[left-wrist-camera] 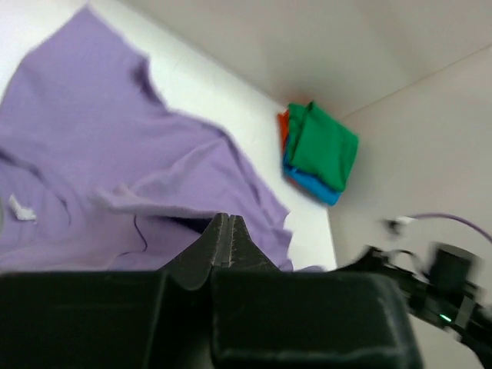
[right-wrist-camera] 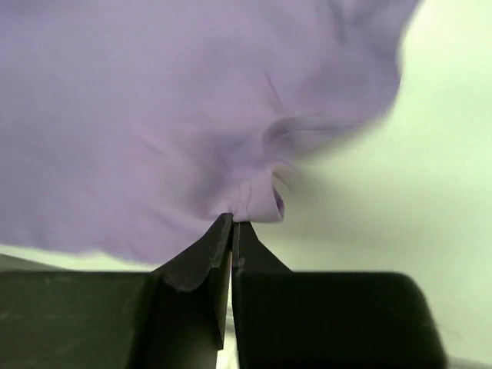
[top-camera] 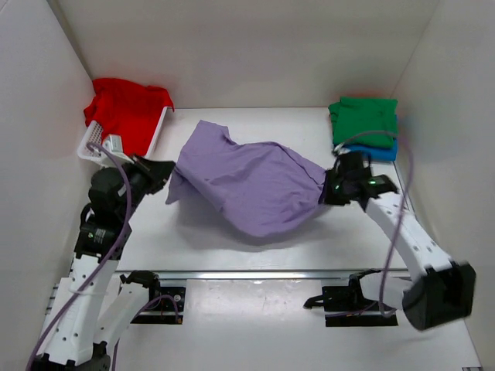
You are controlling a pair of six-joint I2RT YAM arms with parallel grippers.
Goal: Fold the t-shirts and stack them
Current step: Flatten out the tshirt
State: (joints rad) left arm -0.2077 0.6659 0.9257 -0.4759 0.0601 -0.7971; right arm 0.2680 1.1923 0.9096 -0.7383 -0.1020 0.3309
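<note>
Lavender t-shirt [top-camera: 247, 182] slung btwn left pincer [top-camera: 164, 176], right pincer [top-camera: 326, 188], both clamped

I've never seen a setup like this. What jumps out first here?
The big lavender t-shirt in the middle of the table, pinched at opposite ends by the left gripper and the right gripper and spread between them. At the far left a red t-shirt is heaped over a white basket; at the far right a folded green t-shirt lies on a blue t-shirt.
</note>
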